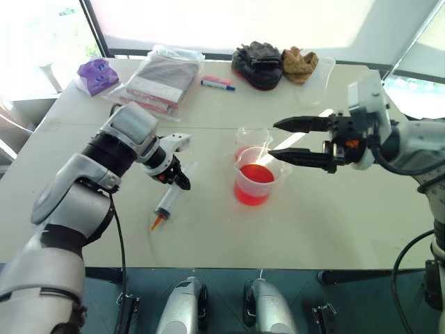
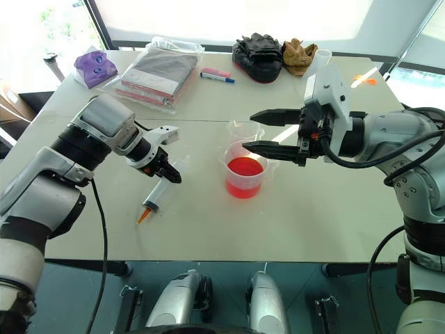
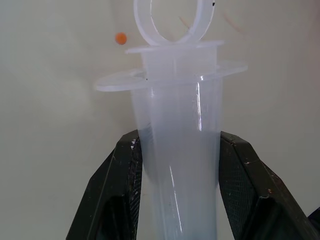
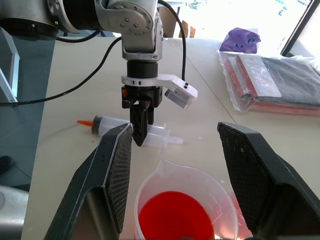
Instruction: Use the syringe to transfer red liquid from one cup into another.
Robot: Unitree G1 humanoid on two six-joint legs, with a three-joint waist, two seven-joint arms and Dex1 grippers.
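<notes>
The clear syringe (image 1: 167, 204) lies flat on the pale table (image 1: 334, 223), its orange tip (image 1: 156, 224) toward the front edge. My left gripper (image 1: 182, 182) points steeply down and is shut on the barrel, just below the flange; in the left wrist view both black fingers (image 3: 125, 170) press the barrel (image 3: 175, 125). To the right stands the wide handled beaker (image 1: 254, 177), partly filled with red liquid (image 1: 256, 174). The smaller clear cup (image 1: 250, 137) stands right behind it. My right gripper (image 1: 274, 138) hovers open above the beaker's far rim, pointing left.
Along the back of the table lie a bagged grey cloth pack (image 1: 156, 80), two marker pens (image 1: 217, 83), a black glove (image 1: 257, 64), a brown glove (image 1: 299, 64) and a purple object (image 1: 97, 75). A seam (image 1: 208, 129) runs across the table.
</notes>
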